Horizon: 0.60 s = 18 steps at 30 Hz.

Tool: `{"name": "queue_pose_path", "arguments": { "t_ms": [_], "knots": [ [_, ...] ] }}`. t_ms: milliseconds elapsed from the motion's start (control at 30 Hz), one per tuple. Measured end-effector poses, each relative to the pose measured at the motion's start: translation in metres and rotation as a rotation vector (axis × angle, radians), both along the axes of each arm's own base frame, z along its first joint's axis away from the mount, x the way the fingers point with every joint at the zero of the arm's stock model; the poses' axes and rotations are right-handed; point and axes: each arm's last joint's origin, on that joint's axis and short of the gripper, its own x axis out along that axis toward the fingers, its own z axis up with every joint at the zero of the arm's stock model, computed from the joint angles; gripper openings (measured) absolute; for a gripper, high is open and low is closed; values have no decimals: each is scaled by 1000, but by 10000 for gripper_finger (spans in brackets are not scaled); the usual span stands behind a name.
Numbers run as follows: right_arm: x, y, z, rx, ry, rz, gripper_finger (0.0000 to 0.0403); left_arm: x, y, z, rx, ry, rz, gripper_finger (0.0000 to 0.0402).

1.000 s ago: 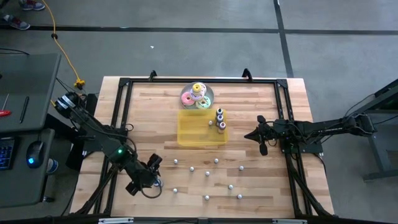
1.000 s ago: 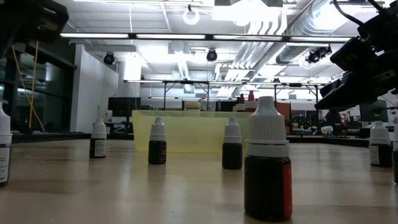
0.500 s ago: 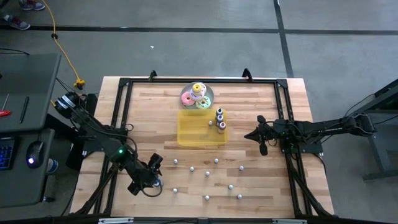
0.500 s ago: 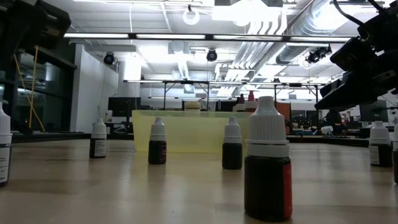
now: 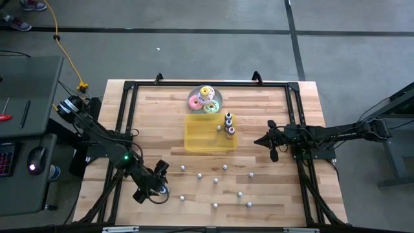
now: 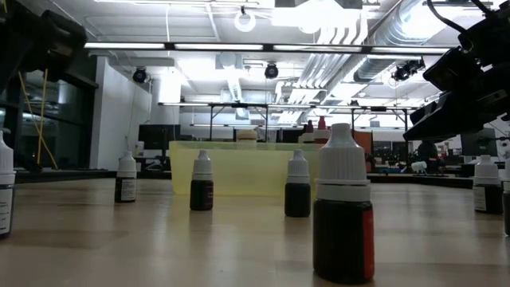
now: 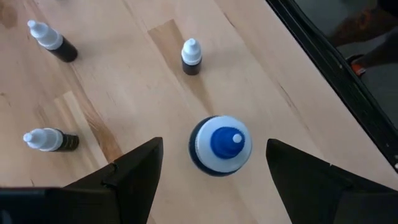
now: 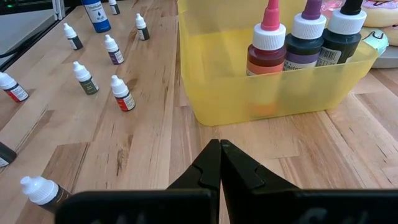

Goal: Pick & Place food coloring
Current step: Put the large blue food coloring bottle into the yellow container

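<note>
Currently: left claw (image 7: pixel 211 163) spread wide, poised straight above a blue-capped bottle (image 7: pixel 220 145) near the table's (image 5: pixel 168 110) front-left corner; right claw (image 8: pixel 220 163) closed, empty, beside the tray (image 8: pixel 273 93).

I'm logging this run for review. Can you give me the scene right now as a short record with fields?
left tool: open, poised over a blue-capped bottle standing between its fingers, near the table's front left
right tool: shut, empty, facing the yellow tray
in tray: three larger bottles standing upright at one end
on table: small bottles scattered in front of the tray
behind tray: plate of ring toys
</note>
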Motion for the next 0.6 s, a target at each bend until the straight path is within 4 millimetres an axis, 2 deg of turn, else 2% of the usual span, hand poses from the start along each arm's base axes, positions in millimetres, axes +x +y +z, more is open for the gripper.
{"name": "queue_pose_path", "arguments": {
  "t_ms": [433, 600],
  "knots": [
    [0, 0, 0, 0, 0, 0, 0, 1, 0, 0, -18, -4, 24, 277],
    [0, 0, 0, 0, 0, 0, 0, 1, -1, 0, -32, -5, 16, 238]
  ]
}}
